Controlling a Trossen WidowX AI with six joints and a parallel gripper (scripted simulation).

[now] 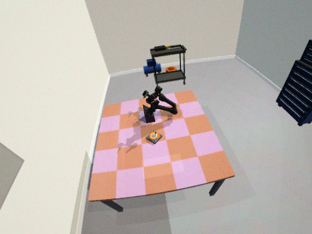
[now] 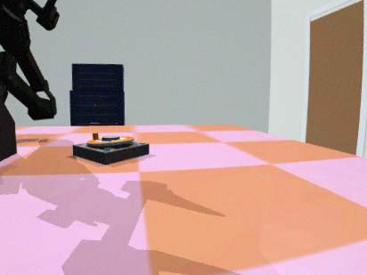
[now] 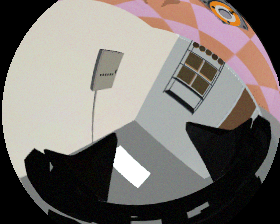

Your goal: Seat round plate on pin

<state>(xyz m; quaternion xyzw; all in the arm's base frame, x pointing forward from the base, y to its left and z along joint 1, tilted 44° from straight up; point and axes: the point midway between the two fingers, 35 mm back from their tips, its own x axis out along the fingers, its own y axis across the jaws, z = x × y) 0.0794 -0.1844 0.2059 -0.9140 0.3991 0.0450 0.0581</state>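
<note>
Covering the worktop (image 1: 185,170) (image 2: 200,248) (image 3: 235,37) is a check of pink and orange squares, crossed by the arm's shadows. Pale walls and a grey floor (image 1: 261,154) are seen around it. A black cart (image 1: 168,51) is placed behind it, a dark blue cabinet (image 1: 297,92) (image 2: 97,99) is stood by a wall, and a brown door (image 2: 335,79) is set in another.

The tool (image 1: 152,92) (image 2: 52,13) (image 3: 151,132) is spread nearly to its full width and is raised well apart from the plate (image 1: 150,137) (image 2: 126,140) (image 3: 214,10); nothing is held or touched by it. The plate is carried around the post (image 2: 111,138) (image 3: 226,14) on the dark base (image 1: 154,141) (image 2: 111,155) (image 3: 244,25), slightly tilted, with its orange tab (image 2: 95,136) upright at one side. The pin cannot be made out.

Counted are one arm (image 1: 172,106) (image 2: 33,75), one plate, one base, one post, one tab, one cart, one cabinet and one door. Two fingers are shown on the tool.
</note>
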